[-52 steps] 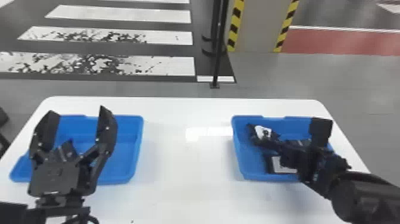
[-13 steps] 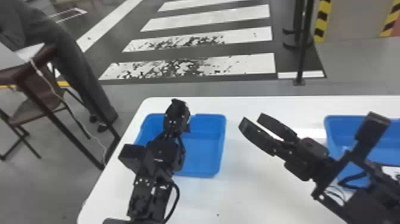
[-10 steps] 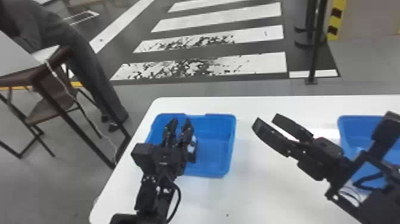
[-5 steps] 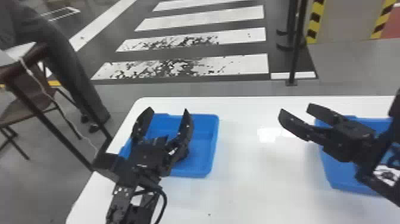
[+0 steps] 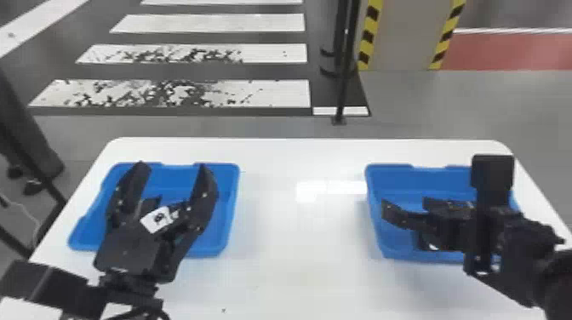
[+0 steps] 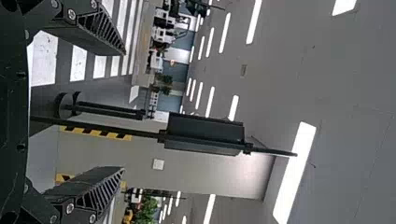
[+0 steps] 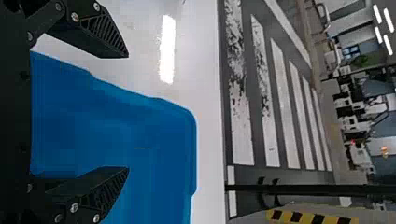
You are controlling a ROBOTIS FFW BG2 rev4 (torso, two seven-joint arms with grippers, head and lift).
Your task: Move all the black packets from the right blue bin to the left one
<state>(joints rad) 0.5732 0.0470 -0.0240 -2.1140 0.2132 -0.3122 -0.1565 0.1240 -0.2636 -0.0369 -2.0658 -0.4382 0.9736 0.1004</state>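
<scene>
Black left hand (image 5: 173, 166) gapes forward above the left bin (image 5: 235, 191).

Blue for both bins (image 5: 233, 212) (image 5: 374, 212), white for the table (image 5: 281, 272), yellow-and-black stripes on the pillar (image 5: 400, 38).Blue left bin (image 5: 233, 212), blue right bin (image 5: 371, 204), white table (image 5: 281, 272), grey pillar (image 5: 404, 38) with yellow-and-black stripes.

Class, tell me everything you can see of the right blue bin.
The right blue bin is open-topped, seemingly smooth plastic, with sloping walls, rounded corners and a shallow dip in its far rim. It stands upright on the white table. The open right hand is above it, and hand and arm hide much of its inside. Whether they touch it, I cannot tell.
</scene>
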